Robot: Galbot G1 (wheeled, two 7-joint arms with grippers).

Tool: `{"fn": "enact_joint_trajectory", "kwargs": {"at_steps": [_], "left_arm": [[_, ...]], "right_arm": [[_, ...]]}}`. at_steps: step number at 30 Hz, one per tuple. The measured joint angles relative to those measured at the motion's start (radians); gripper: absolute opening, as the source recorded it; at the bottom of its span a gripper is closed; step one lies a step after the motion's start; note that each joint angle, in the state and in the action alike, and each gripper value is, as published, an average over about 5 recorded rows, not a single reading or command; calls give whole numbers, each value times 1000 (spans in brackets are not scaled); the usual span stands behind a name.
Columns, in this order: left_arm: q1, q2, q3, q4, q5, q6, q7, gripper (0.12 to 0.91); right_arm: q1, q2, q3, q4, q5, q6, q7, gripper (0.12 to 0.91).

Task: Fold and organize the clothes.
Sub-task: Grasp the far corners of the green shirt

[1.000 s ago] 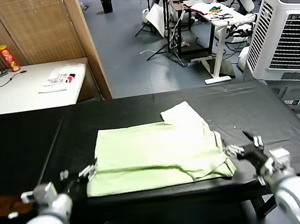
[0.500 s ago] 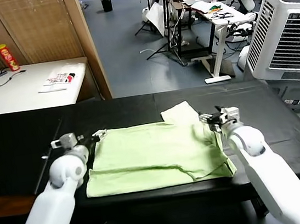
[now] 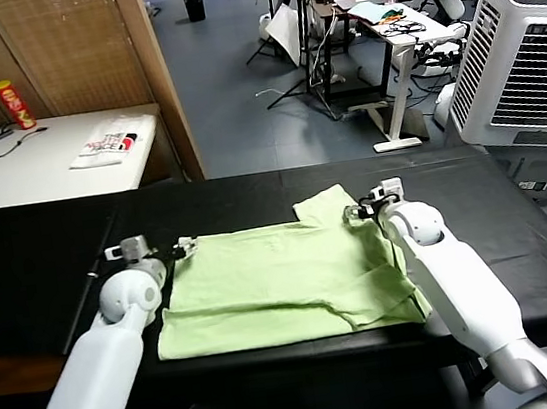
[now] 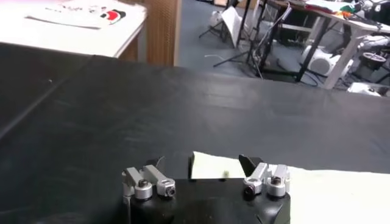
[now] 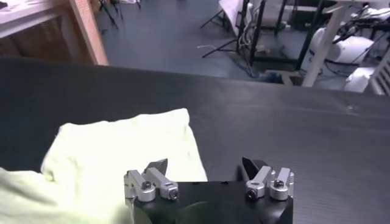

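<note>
The pale light-green shirt lies partly folded and flat on the black table, with one sleeve sticking out at its far right. My left gripper is open, just above the shirt's far left corner. My right gripper is open over the far right edge, next to the sleeve. Neither holds fabric. The collar, buttons and print patch are hidden.
A white side table at the back left holds a white cloth with red and black marks and a red can. A big white cooler stands at the right. Desks and stands fill the back.
Both arms have swung from the table's near edge to the shirt's far edge, the left to the far left corner, the right to the sleeve. The shirt has not moved.
</note>
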Motion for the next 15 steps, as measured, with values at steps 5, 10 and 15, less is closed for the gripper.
{"fn": "enact_joint_trajectory", "kwargs": {"at_steps": [5,10,15], "left_arm": [[5,3,2,-8,0,-1,18,379],[3,-1,3,-3,4,-3,21,155],[0,-9,1,1,12,-7,26,125]], "right_arm": [[-7,2,5,0,-2,7,-7,389],[-20,-2,11,7,-23,36,-16,160],[-42,-21,25,32,-23,88,-24,123]]}}
